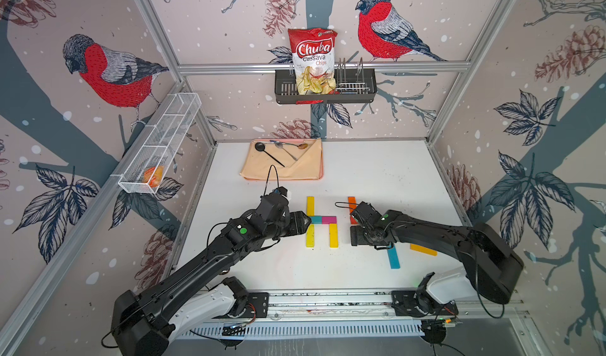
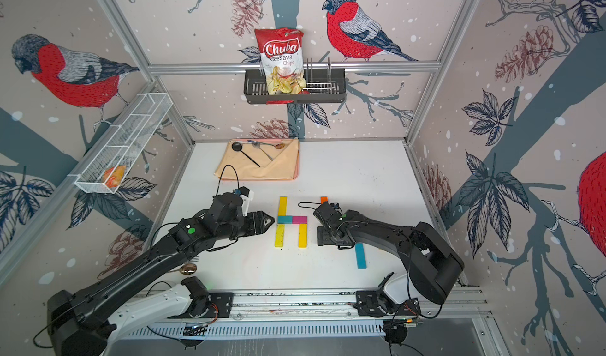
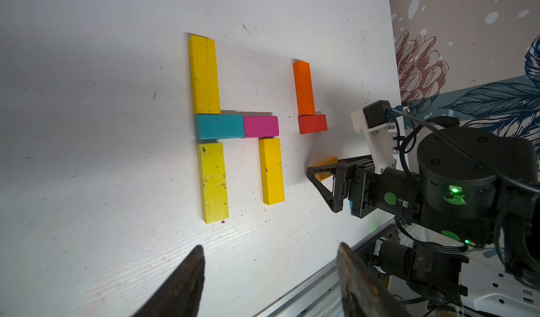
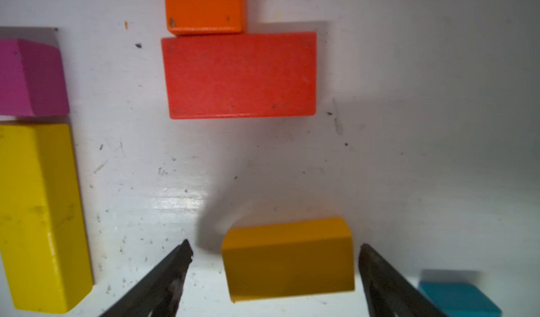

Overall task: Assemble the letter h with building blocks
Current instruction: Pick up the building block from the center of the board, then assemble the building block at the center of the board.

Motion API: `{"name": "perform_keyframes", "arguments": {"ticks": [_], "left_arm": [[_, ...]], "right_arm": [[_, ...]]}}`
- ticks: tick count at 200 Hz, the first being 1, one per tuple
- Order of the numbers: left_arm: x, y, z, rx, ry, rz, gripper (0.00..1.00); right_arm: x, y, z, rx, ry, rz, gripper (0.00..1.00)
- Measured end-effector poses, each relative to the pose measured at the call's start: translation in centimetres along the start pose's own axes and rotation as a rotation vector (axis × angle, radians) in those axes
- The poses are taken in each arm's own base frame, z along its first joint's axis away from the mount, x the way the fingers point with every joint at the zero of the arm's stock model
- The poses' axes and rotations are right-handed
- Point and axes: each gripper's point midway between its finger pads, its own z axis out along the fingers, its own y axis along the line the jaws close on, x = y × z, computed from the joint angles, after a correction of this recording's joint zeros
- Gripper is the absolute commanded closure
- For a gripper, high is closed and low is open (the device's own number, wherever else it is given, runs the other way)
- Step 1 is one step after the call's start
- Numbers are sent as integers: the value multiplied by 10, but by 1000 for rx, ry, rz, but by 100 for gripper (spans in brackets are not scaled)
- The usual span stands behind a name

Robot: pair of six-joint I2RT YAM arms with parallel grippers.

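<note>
Orange block (image 1: 352, 200): far end only in top right view, remainder under right arm (image 1: 426, 233); mostly visible in top left view; cut by frame edge in right wrist view. Long teal block (image 1: 393, 257): upper end beneath same arm. Short amber block (image 3: 325, 163): partly behind right hand (image 3: 314, 172) in left wrist view (hidden in top views). Mesh basket (image 1: 177, 108) contents: unidentifiable.

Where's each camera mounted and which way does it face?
Top views: high above the front rail, looking down at table; left arm, right arm show.
Left wrist: faces the block h past left gripper fingertips; right arm shows.
Right wrist: low over the amber block, between right gripper fingertips.
Shared: all show the magenta block.
</note>
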Motion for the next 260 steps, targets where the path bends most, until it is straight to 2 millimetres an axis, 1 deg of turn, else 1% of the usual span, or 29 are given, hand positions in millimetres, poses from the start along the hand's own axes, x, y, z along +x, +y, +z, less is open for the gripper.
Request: {"name": "perform_keyframes", "arguments": {"ticks": [12, 23, 45, 55, 75, 99, 116, 129, 140, 157, 188, 201, 219, 225, 232, 260], "left_arm": [[0, 0, 0, 0, 0, 0, 30], [0, 0, 0, 0, 0, 0, 31], [0, 0, 0, 0, 0, 0, 30], [0, 0, 0, 0, 0, 0, 30], [0, 0, 0, -1, 0, 0, 31], [0, 0, 0, -1, -1, 1, 31], [-1, 0, 0, -2, -3, 1, 31], [-1, 0, 0, -3, -3, 1, 31], [-1, 0, 0, -3, -4, 1, 31], [-2, 2, 0, -10, -10, 1, 31], [-3, 2, 0, -14, -12, 0, 31], [-3, 3, 0, -15, -14, 0, 31], [-3, 4, 0, -16, -16, -2, 31], [-4, 4, 0, -17, -17, -3, 31], [-3, 5, 0, -20, -17, -3, 31], [-1, 8, 4, -30, -7, -6, 31]], "right_arm": [[0, -2, 3, 10, -4, -5, 21], [0, -2, 4, 12, -11, -5, 28], [-1, -3, 3, 10, -33, -8, 38], [-1, -3, 1, 5, -41, 0, 41], [1, -4, -3, -11, -31, 13, 42], [-9, -11, -14, -19, -56, 54, 42], [-23, -20, -24, -23, -86, 106, 41], [-38, -32, -32, -21, -114, 164, 41], [-48, -43, -34, -9, -129, 206, 41], [-59, -56, -30, 21, -127, 238, 42], [-66, -69, -8, 72, -72, 257, 42], [-69, -73, -1, 84, -61, 266, 40], [-73, -76, 4, 88, -62, 265, 20], [-75, -77, 5, 88, -64, 268, 15], [-76, -78, 5, 89, -65, 268, 12], [-79, -78, 6, 81, -73, 272, 7]]}}
